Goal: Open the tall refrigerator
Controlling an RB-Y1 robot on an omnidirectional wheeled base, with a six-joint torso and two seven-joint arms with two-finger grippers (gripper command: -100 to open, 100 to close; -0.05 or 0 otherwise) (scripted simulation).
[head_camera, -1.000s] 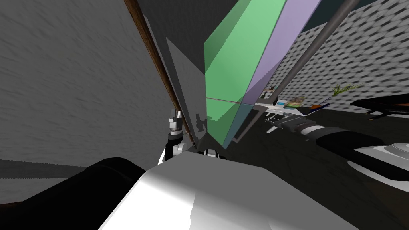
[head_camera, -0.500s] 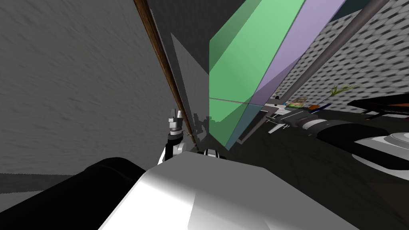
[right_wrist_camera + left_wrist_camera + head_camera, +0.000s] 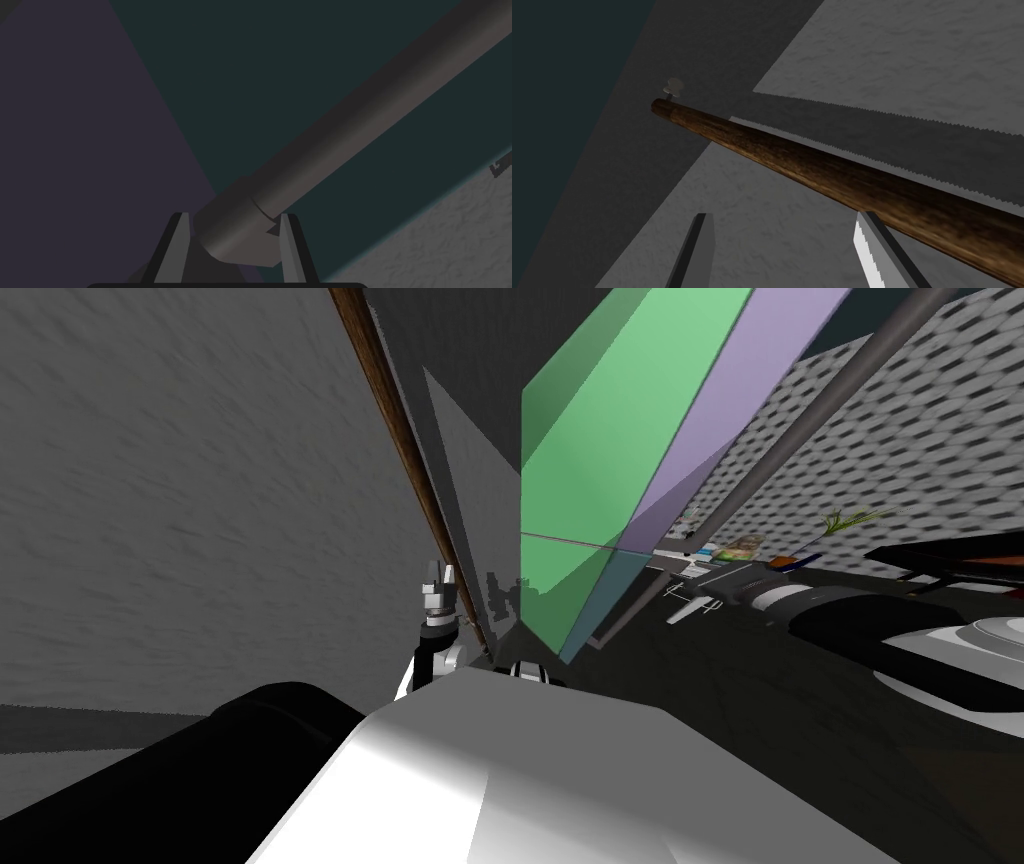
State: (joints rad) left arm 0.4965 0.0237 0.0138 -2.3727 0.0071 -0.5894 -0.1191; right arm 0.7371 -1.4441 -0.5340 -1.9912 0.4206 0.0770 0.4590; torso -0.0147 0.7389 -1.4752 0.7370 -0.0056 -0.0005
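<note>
Closest to me, my left claw (image 3: 440, 575) waits with its 2 fingers spread wide and nothing between them. It hangs just beside a long brown wooden rod (image 3: 822, 170) that runs along the grey wall (image 3: 912, 50). I think it is parked there to keep out of the door's way.

Next comes the tall refrigerator (image 3: 600, 438), just ahead of me, with a green side and a purple side. Its long grey handle (image 3: 800, 438) runs up the teal front. My right claw (image 3: 232, 217) is pinching the bottom end of that handle, 1 finger on each side. I guess a tight hold there lets me pull the door open.

Far off, a little green plant (image 3: 848, 518) stands by the dotted wall (image 3: 900, 438).

Against the picture from 0.5 s ago, the fridge and the walls have slid a little sideways together, so that was my whole body moving. The right claw sits at the same spot on the handle, and I see no clear swing of the door.
</note>
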